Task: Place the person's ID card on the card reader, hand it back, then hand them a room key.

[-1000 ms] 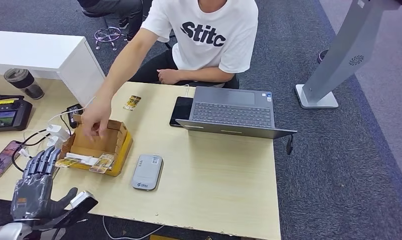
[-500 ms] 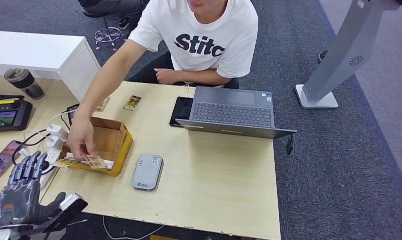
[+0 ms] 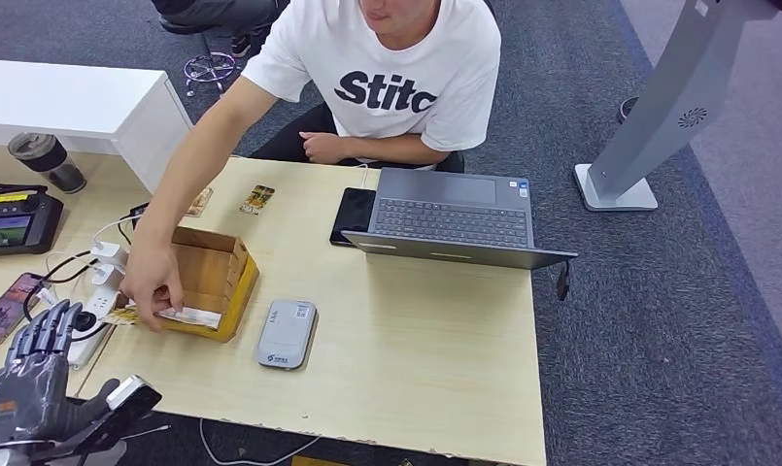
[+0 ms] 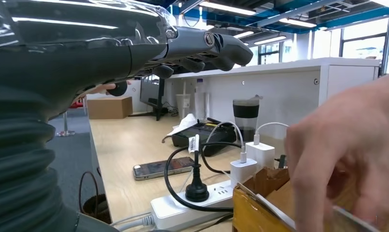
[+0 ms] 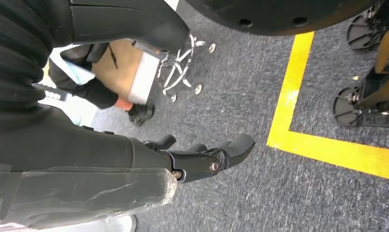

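Left hand (image 3: 32, 374) pulled back toward 7 o'clock, fingers wide, holding nothing; right hand (image 5: 202, 159) hanging empty, fingers loose; person's hand (image 3: 152, 282) now pressing cards (image 3: 187, 316) on box (image 3: 212, 277) edge; card reader (image 3: 286, 333) bare at 3 o'clock of box; likely waiting for ID.

Grey left hand (image 3: 22, 388), lighter fingers (image 3: 51, 325)

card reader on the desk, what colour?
Light grey card reader, clearest in the head view.
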